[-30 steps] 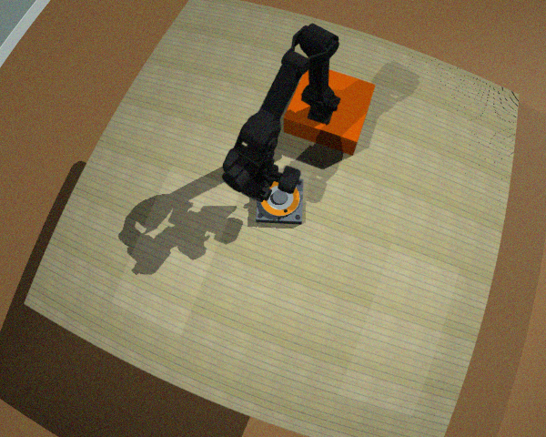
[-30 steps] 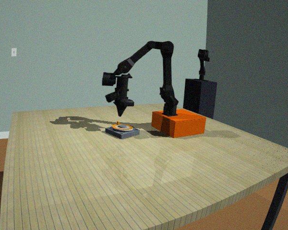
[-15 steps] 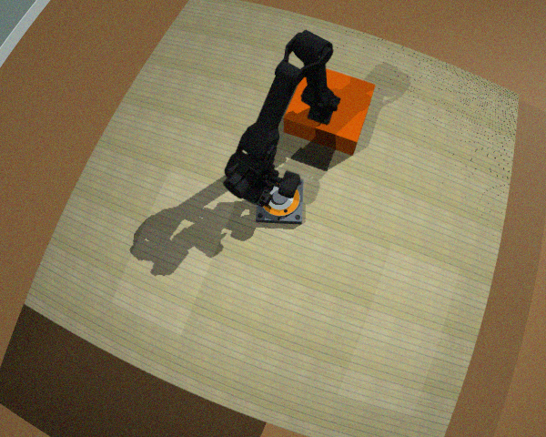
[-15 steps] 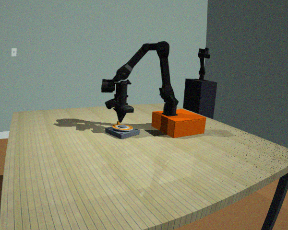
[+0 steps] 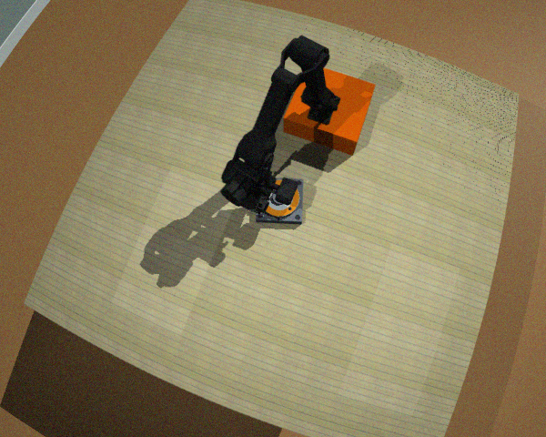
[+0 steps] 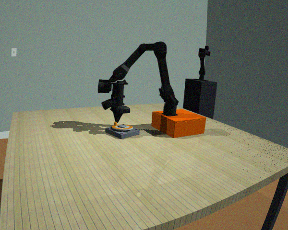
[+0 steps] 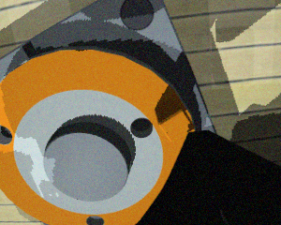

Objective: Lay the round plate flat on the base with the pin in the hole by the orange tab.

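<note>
Round plate, orange rim around grey ring, beneath pointed black hand, fingers pressed together.

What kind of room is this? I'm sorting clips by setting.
Likely a bare test room or lab: a robot arm on an orange block on a wooden table, plain grey walls, and a second robot arm on a dark stand.

Wrist view: plate on its base, gripper at lower right

The orange-rimmed round plate fills the left, its grey centre around the post, over the grey base; the dark closed gripper covers the plate's right edge.
</note>
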`<state>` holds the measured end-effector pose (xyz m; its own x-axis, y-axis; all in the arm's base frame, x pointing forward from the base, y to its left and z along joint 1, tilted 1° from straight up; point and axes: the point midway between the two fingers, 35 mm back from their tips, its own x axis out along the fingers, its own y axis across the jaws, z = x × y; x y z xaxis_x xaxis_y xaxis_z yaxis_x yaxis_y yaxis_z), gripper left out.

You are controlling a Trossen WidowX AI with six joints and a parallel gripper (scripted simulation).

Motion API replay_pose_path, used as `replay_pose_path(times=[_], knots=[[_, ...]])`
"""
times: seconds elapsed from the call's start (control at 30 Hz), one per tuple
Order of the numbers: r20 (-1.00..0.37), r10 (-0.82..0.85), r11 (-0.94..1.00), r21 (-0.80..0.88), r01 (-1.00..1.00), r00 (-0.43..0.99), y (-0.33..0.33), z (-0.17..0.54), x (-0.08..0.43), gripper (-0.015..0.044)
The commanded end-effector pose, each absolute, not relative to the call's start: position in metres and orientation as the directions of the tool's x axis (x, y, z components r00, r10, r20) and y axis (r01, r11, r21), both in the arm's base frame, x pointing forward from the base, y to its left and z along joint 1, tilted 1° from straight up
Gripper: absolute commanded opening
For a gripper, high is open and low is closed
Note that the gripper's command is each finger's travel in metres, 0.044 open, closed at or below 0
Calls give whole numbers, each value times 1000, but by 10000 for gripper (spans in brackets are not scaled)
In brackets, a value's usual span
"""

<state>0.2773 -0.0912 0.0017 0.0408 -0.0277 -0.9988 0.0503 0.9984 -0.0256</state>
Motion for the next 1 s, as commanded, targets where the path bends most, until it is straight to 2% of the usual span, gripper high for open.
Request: replay_pose_path(times=[0.0, 0.97], knots=[[-999, -25, 998, -23, 50, 42, -89, 1, 284, 0], [-999, -22, 999, -20, 50, 45, -60, 6, 318, 0]])
